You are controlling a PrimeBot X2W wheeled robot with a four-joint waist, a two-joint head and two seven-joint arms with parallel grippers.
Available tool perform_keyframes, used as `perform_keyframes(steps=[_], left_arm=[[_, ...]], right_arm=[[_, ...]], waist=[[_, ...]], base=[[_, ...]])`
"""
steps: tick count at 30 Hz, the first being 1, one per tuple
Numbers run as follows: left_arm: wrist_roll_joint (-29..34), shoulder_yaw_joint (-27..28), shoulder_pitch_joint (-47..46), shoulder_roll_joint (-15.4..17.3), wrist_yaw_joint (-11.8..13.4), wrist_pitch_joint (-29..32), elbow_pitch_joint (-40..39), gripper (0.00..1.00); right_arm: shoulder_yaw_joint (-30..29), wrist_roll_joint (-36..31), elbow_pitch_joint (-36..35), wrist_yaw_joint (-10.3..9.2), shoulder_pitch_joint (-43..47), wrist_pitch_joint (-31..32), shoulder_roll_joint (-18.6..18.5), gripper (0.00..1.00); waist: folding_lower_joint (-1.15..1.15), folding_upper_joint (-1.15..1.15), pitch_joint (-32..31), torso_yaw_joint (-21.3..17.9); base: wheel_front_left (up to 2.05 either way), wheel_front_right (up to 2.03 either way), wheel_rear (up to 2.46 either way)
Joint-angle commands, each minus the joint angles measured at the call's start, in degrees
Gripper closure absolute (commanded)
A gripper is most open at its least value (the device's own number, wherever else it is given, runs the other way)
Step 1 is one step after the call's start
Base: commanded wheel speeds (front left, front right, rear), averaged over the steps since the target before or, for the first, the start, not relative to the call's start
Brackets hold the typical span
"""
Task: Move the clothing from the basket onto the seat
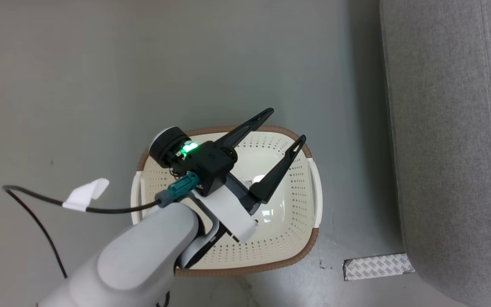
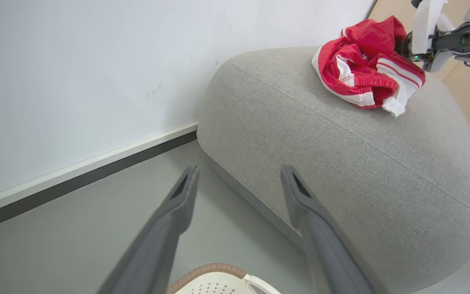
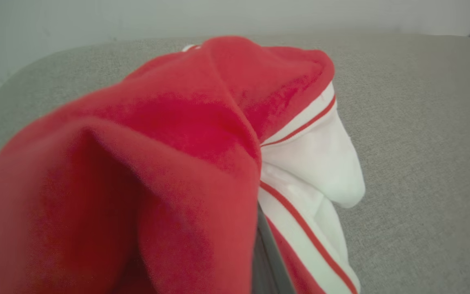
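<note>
- Bright red, white-striped soft clothing point(image 2: 365, 67) lies bunched on the large light-grey woven sofa seat point(image 2: 341, 163), where the task wants it.
- Right gripper point(image 2: 410, 48) pinches its edge, jaws closed on fabric, just starting to release.
- Left gripper point(image 1: 287, 124) hovers with jaws wide over the cream perforated plastic basket point(image 1: 301, 200), which looks empty.

Bare lab-like room: plain grey floor point(image 1: 100, 64), white wall point(image 2: 76, 61), sofa point(image 1: 454, 128), marker tape point(image 1: 377, 266).
</note>
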Motion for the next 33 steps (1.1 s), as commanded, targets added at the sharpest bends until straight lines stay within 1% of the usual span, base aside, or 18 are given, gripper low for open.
perform_keyframes(steps=[1, 3, 5, 6, 7, 8, 11, 16, 21, 27, 30, 33], left_arm=[[-0.4, 0.2, 0.6, -0.3, -0.1, -0.7, 0.3, 0.00], [-0.6, 0.5, 0.9, -0.5, -0.2, -1.0, 0.9, 0.00], [-0.7, 0.7, 1.1, -0.7, -0.2, -1.2, 1.4, 0.00], [-0.8, 0.8, 1.3, -0.8, -0.3, -1.3, 1.7, 0.00], [-0.8, 0.9, 1.4, -0.9, -0.2, -1.4, 1.9, 0.00], [-0.8, 0.9, 1.7, -1.1, -0.2, -1.4, 2.1, 0.00], [-1.0, 1.3, 2.6, -1.4, -0.4, -1.6, 2.8, 0.00], [-1.6, 2.2, 4.9, -1.8, 0.0, -1.9, 3.9, 0.00], [-2.2, 3.9, 8.2, -1.5, 0.6, -1.8, 4.5, 0.00], [-2.7, 7.4, 13.4, -0.4, 1.8, -1.8, 3.5, 0.00], [-2.7, 9.7, 16.3, 0.2, 2.4, -1.8, 2.5, 0.00], [-2.9, 12.9, 19.4, 1.0, 3.5, -1.8, 1.4, 0.00]], right_arm=[[0.6, 0.6, 0.4, -0.13, -0.4, 1.1, -0.6, 0.58], [1.8, 0.9, 1.3, -0.14, -0.8, 3.5, -1.4, 0.58], [2.9, 1.6, 2.0, -0.13, -0.7, 5.1, -1.0, 0.57], [3.2, 1.6, 2.2, -0.13, -0.7, 5.4, -1.1, 0.42], [3.4, 1.7, 2.4, -0.13, -0.6, 5.5, -1.5, 0.05], [3.8, 1.7, 2.6, -0.13, -0.5, 5.5, -1.6, 0.00], [5.4, 2.3, 2.3, -0.13, 0.1, 5.1, -1.4, 0.00], [9.1, 3.3, 1.3, -0.13, 2.3, 5.1, -2.7, 0.00], [12.9, 6.8, -1.4, -0.13, 5.6, 5.1, -3.9, 0.00], [16.8, 10.3, -6.1, -0.13, 9.4, 4.0, -6.0, 0.00], [18.0, 12.6, -9.9, -0.13, 11.2, 2.0, -5.9, 0.00], [19.1, 14.9, -15.1, -0.13, 13.3, -0.7, -4.6, 0.00]], waist=[[-0.01, 0.00, -0.6, 0.4], [-0.01, 0.00, -1.3, 0.5], [-0.01, 0.00, -2.2, 0.5], [-0.01, 0.00, -2.7, 0.4], [-0.01, 0.00, -3.2, 0.3], [-0.01, 0.00, -3.8, 0.2], [-0.01, 0.00, -5.9, -0.2], [-0.01, 0.00, -11.0, -1.3], [-0.01, 0.00, -17.1, -2.2], [-0.01, 0.00, -23.9, -2.7], [-0.01, 0.00, -27.1, -2.2], [-0.01, 0.00, -29.9, -1.6]], base=[[0.00, 0.00, 0.00], [0.00, 0.00, 0.00], [0.00, 0.00, 0.00], [0.00, 0.00, 0.00], [0.00, 0.00, 0.00], [0.00, 0.00, 0.00], [0.00, 0.00, 0.00], [0.00, 0.00, 0.00], [0.00, 0.00, 0.00], [0.00, 0.00, 0.00], [0.00, 0.00, 0.00], [0.00, 0.00, 0.00]])
